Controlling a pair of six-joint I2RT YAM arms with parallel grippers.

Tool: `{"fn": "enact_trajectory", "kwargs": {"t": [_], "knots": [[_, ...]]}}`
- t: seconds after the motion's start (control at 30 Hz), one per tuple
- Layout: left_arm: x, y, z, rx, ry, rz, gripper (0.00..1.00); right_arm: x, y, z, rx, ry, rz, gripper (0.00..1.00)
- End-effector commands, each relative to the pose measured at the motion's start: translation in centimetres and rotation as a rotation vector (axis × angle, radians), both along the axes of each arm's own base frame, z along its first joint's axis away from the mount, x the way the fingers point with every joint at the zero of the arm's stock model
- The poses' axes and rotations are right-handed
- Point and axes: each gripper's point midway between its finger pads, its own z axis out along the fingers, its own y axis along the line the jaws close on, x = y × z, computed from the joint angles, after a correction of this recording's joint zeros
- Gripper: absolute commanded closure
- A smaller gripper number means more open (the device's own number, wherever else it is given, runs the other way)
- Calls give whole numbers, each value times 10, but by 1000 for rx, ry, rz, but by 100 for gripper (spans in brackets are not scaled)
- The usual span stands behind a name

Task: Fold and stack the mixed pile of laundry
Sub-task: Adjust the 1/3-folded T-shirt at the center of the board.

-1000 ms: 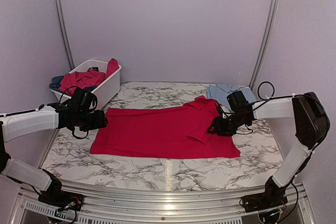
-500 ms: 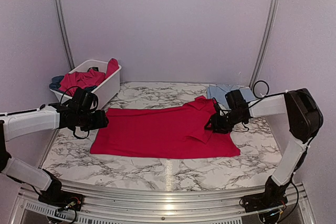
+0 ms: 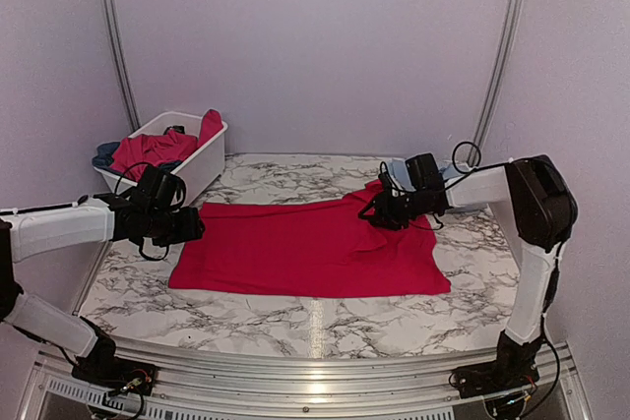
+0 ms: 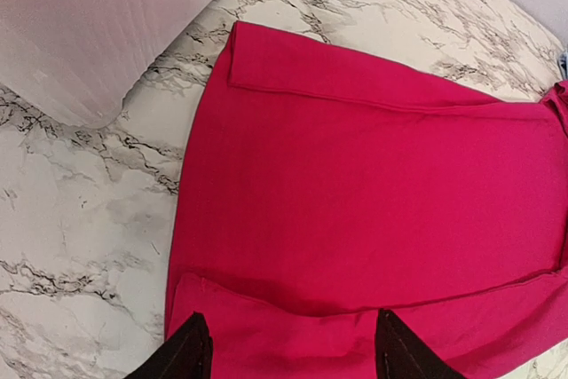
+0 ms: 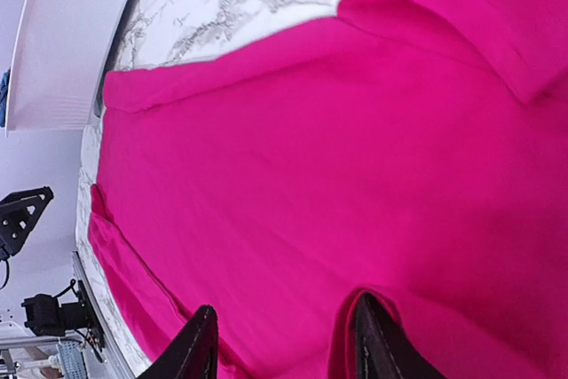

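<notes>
White marble tabletop held a spread bright red cloth shirt, left gripper part open and right gripper part shut over its opposite ends.

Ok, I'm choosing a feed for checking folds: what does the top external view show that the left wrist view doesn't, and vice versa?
Only the top external view shows the right gripper at the collar end of the red shirt, the light blue shirt beyond it, and the red and dark blue garments in the white basket. Only the left wrist view shows close up the folded-over strips along the red shirt's two long edges, with the left gripper, jaws open, above one. Both show the red shirt spread on the marble table and the basket's white wall.
</notes>
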Motion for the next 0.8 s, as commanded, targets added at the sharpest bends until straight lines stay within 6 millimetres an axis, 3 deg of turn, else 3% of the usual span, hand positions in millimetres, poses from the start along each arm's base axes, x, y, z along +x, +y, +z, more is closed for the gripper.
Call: {"fn": "enact_trajectory", "kwargs": {"t": [0.0,0.13,0.23,0.33,0.5,0.77], "knots": [[4,-6,3,-7,-26,-28,36,29,44,38,145,-82,85,54],[1,-38,8,-4,-61,-176,36,40,43,66,135,-161,80,54],[2,-58,12,53,-90,-252,35,39,22,85,73,-215,46,52],[9,-58,13,75,-99,-229,35,32,0,94,15,-255,17,51],[31,-67,11,113,-106,-242,33,22,-31,66,-191,-231,25,52],[39,-80,-47,163,67,-275,36,-23,-38,4,-409,-172,124,55]]}}
